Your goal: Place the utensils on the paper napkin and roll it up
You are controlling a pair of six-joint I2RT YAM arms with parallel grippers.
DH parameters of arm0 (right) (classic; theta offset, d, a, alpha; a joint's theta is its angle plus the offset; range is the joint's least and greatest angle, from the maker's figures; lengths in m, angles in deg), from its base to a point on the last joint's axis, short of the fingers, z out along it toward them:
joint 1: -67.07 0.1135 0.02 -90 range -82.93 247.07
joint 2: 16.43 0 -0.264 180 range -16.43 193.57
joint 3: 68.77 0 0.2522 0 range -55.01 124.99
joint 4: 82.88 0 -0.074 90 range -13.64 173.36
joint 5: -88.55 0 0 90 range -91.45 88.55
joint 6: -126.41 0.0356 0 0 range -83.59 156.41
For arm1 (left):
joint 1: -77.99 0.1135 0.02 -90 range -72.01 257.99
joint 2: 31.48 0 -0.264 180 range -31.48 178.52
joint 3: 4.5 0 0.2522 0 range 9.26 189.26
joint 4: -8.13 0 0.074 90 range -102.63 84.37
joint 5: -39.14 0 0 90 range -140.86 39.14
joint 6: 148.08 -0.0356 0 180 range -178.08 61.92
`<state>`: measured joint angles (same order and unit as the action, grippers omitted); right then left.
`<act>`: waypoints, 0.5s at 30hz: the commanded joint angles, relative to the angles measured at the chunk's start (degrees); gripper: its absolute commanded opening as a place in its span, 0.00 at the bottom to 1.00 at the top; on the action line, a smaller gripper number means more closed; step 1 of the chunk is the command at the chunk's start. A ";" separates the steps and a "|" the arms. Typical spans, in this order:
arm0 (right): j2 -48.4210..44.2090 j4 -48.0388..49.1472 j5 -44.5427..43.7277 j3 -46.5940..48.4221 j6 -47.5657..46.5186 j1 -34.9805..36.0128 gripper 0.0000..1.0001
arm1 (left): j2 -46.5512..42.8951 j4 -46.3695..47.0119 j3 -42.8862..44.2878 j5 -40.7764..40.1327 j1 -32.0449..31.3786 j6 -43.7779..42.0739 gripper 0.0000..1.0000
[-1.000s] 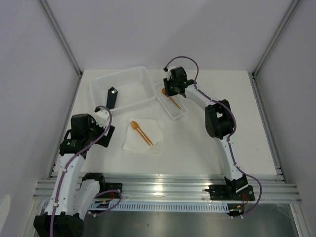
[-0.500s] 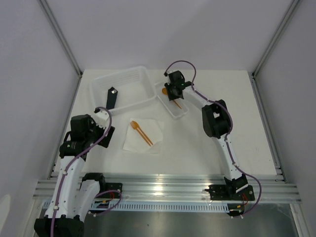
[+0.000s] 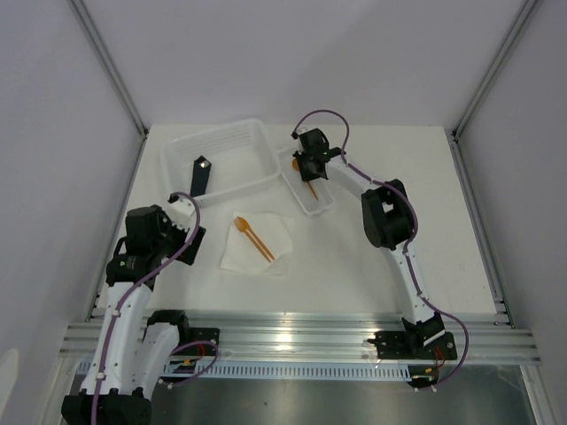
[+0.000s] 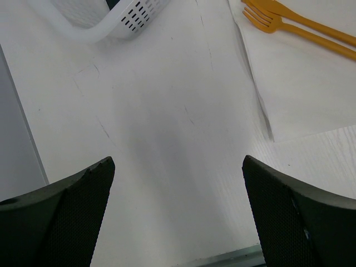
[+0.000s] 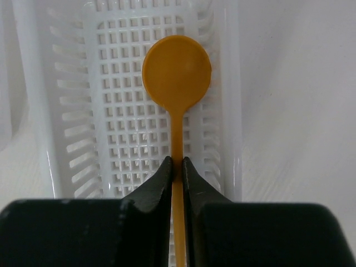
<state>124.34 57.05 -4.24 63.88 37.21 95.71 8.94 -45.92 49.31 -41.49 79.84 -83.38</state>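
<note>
Orange spoon [image 5: 177, 68] lies in the narrow white slotted tray [image 5: 50, 105], its thin handle pinched between the tips of the right gripper [image 5: 177, 167]. Two more orange utensils [image 3: 255, 237], one a fork [image 4: 272, 21], lie together on the paper napkin [image 3: 246, 258] near the table's middle. Left gripper [image 4: 178, 211] hangs spread wide over bare table [image 4: 156, 139], just beside the napkin's edge.

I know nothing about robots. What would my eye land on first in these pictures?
The bright orange spoon stands out. It lies in a narrow white tray at the far side of the table, with the right fingers pinched on its handle. Nearer the middle, more orange utensils lie on a white paper napkin, and the left fingers hang wide apart to its left.
</note>
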 commanded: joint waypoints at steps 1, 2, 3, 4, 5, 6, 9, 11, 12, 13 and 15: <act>-6.03 0.11 -1.43 0.46 -0.53 -0.69 0.00 | -1.05 1.44 -0.50 0.22 -0.27 0.95 0.99; -7.86 0.37 -1.34 0.55 -0.53 -0.78 0.00 | -1.22 1.27 -0.42 0.21 -0.35 0.87 0.99; -9.10 0.90 -1.26 0.12 -0.53 -0.70 0.00 | -1.31 1.27 -0.41 0.30 -0.35 0.95 0.99; -10.50 2.56 -1.08 -0.58 -0.53 -0.52 0.00 | -1.31 1.36 -0.41 0.13 -0.35 0.95 1.00; -12.08 3.53 -0.73 -1.55 -0.53 -0.26 0.00 | -1.49 1.27 -0.33 0.13 -0.27 0.87 0.99; -15.32 4.85 -0.64 -4.43 -0.53 0.44 0.00 | -1.58 1.27 -0.41 0.21 -0.26 0.95 1.00; -22.78 9.24 -0.64 -11.97 0.95 2.28 0.00 | -2.01 1.27 -0.50 0.13 -0.27 0.87 1.00; -26.76 13.11 -0.82 -17.87 4.64 3.96 0.00 | -2.10 1.27 -0.59 0.13 -0.35 0.87 1.00; -28.78 15.12 -1.95 -21.30 5.35 5.09 0.00 | -2.28 1.18 -0.68 -0.05 -0.35 0.87 1.00; -31.84 17.84 -3.18 -27.25 5.96 8.24 0.00 | -2.45 1.18 -0.85 -0.05 -0.35 0.78 0.99; -33.80 19.35 -5.81 -31.60 8.33 11.68 0.00 | -2.54 1.36 -1.03 -0.05 -0.35 0.87 1.00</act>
<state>94.05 69.93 -6.80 38.85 41.25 101.18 7.15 -45.92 49.24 -41.63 79.82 -83.38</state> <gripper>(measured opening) 0.107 0.994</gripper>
